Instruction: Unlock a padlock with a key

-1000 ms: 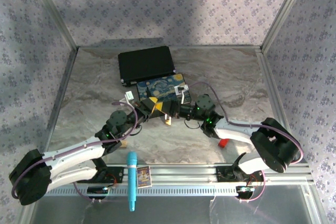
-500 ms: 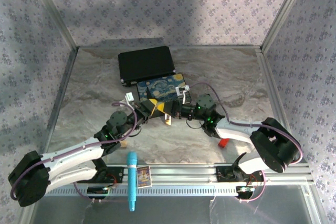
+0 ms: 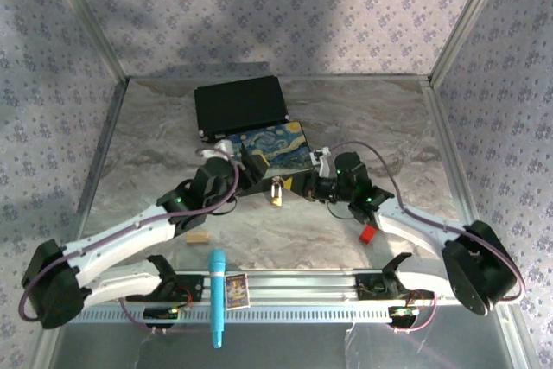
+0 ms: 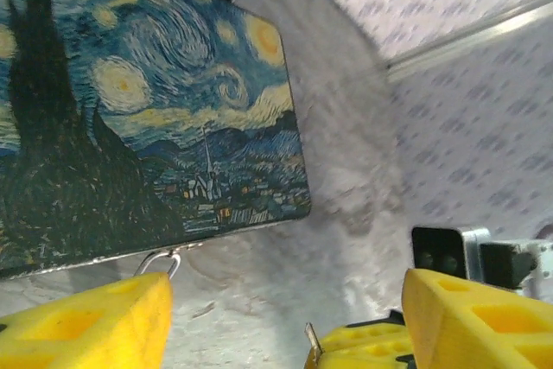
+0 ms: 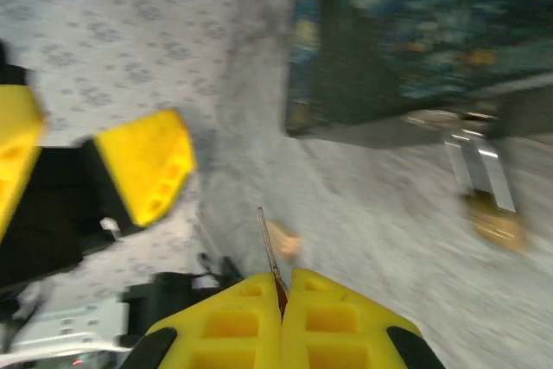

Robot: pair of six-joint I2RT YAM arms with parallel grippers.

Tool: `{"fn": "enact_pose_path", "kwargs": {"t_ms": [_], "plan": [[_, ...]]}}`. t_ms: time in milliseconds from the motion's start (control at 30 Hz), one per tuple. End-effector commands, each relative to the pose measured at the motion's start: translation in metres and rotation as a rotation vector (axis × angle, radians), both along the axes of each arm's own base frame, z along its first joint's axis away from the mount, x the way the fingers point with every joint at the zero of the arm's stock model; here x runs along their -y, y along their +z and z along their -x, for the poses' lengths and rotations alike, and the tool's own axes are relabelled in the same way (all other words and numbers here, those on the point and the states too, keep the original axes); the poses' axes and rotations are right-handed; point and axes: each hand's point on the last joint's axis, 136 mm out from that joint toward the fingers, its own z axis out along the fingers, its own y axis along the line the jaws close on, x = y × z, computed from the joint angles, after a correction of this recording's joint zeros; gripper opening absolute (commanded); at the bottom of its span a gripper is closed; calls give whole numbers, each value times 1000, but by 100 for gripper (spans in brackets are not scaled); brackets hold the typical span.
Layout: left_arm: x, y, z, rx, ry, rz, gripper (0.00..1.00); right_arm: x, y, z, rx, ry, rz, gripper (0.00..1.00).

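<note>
1. Your right jaws are pressed fully together with the key [image 5: 266,241] pinched between them. The thin blade sticks out past the tips, probably so it's free to go into the lock.
2. Your left jaws stand wide apart with nothing in them. One yellow finger [image 4: 86,321] sits at each side of the left wrist view, with the right tips and the key low between them.
3. The padlock [image 3: 276,193] hangs from the latch at the near edge of the painted box [image 3: 276,146], between your two arms. Its shackle [image 4: 162,261] peeks out just under the box edge.
4. The key is near the padlock but apart from it, not inserted. The right wrist view is blurred, so no keyhole can be made out.
5. Judgement: with the left jaws off it, the lock looks unsteadied and may swing when the key pushes. You'll likely want a left hold on the body first.
6. The black case [image 3: 240,105] is behind the box. The red block [image 3: 368,233] and the wooden block [image 3: 199,237] are well apart and not involved.
</note>
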Motion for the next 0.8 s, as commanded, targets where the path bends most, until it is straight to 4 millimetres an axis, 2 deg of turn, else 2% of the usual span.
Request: {"fn": "enact_pose_path", "kwargs": {"t_ms": [0,167,367,533,767], "plan": [[5,-40,15,9,-168,-302,73,35,-43,15,-63,10,279,0],[26,-65,12,58,-249,-292,73,48,-55,18,-47,26,358,0],[44,-109,4,23,-357,-280,72,50,-70,16,-79,27,374,0],[57,-123,-4,44,-385,-247,71,49,-76,15,-91,32,381,0],[58,-146,-11,25,-355,-298,69,47,-83,14,-97,37,386,0]]}}
